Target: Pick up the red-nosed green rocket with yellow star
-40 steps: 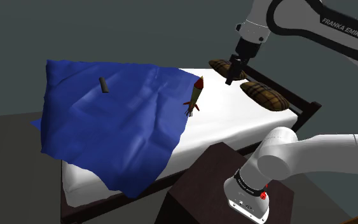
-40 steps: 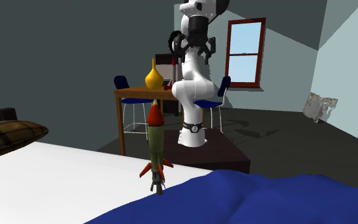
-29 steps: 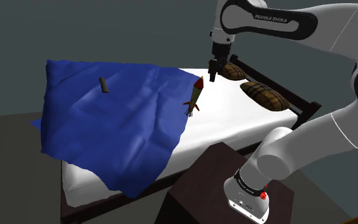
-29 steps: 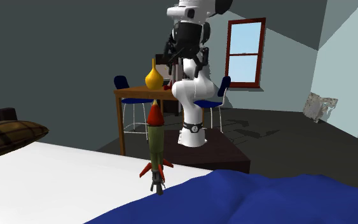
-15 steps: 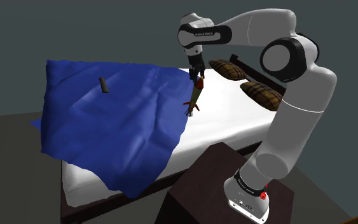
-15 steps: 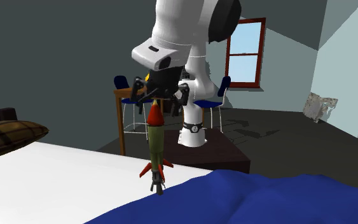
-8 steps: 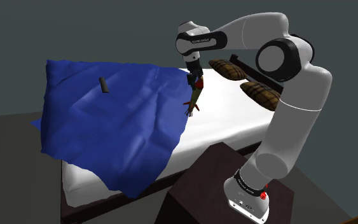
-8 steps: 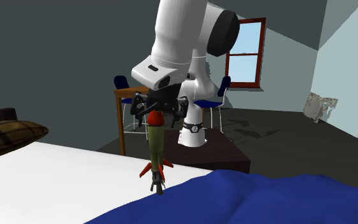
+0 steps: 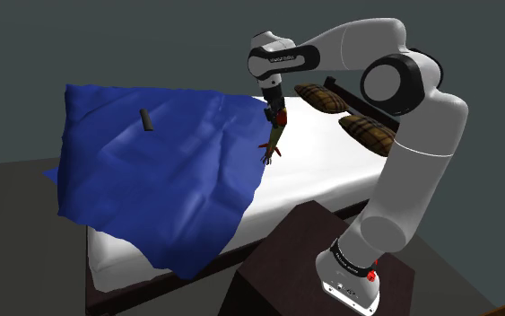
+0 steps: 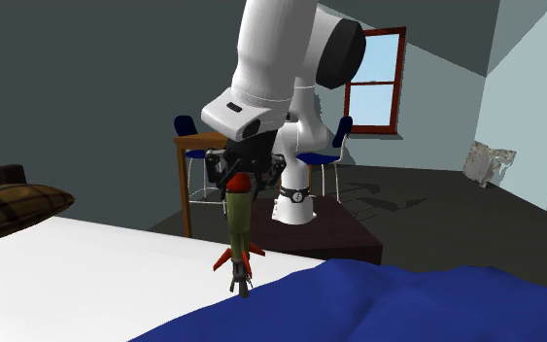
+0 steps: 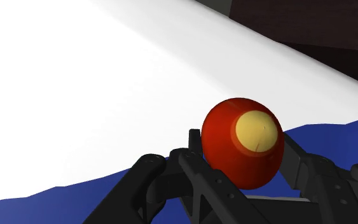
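The rocket stands upright on the white bed at the edge of the blue blanket, with an olive-green body, red fins and a red nose. In the shoulder view the rocket is near the middle of the bed. My gripper comes down from above and is shut on the nose. In the wrist view the red nose with its yellow tip sits clasped between my black fingers. I cannot make out a star.
A rumpled blue blanket covers the bed's left part in the shoulder view, with a small dark cylinder lying on it. Two plaid pillows lie at the head end. A table with a yellow vase stands behind the stand.
Over the last second my gripper dropped from just above the nose down around it, and its fingers closed on it. The rocket still stands where it did.
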### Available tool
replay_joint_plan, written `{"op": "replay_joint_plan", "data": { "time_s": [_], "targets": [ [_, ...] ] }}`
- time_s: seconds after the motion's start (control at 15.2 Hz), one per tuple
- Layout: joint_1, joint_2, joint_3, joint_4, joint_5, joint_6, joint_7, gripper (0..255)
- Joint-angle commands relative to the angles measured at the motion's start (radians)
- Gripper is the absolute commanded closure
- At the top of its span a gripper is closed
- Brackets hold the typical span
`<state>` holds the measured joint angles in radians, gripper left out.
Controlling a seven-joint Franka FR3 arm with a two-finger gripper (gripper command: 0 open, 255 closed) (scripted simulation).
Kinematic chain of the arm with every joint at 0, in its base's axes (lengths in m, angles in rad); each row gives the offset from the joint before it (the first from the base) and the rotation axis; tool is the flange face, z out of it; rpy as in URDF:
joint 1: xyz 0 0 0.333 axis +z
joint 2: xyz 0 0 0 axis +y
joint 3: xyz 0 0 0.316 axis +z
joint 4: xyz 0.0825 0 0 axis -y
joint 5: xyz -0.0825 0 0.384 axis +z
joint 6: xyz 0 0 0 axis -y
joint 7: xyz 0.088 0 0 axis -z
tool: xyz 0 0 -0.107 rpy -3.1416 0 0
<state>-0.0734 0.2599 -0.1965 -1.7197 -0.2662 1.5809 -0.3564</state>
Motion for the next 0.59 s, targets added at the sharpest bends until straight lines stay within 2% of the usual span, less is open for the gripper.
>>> {"op": "replay_joint_plan", "data": {
  "time_s": [0.0, 0.2, 0.53],
  "targets": [
    [0.0, 0.0, 0.0, 0.0, -0.001, 0.0, 0.0, 255],
    [-0.001, 0.003, -0.001, 0.003, 0.0, 0.0, -0.001, 255],
    [0.001, -0.011, -0.001, 0.05, -0.003, -0.06, -0.016, 255]
  ]
}}
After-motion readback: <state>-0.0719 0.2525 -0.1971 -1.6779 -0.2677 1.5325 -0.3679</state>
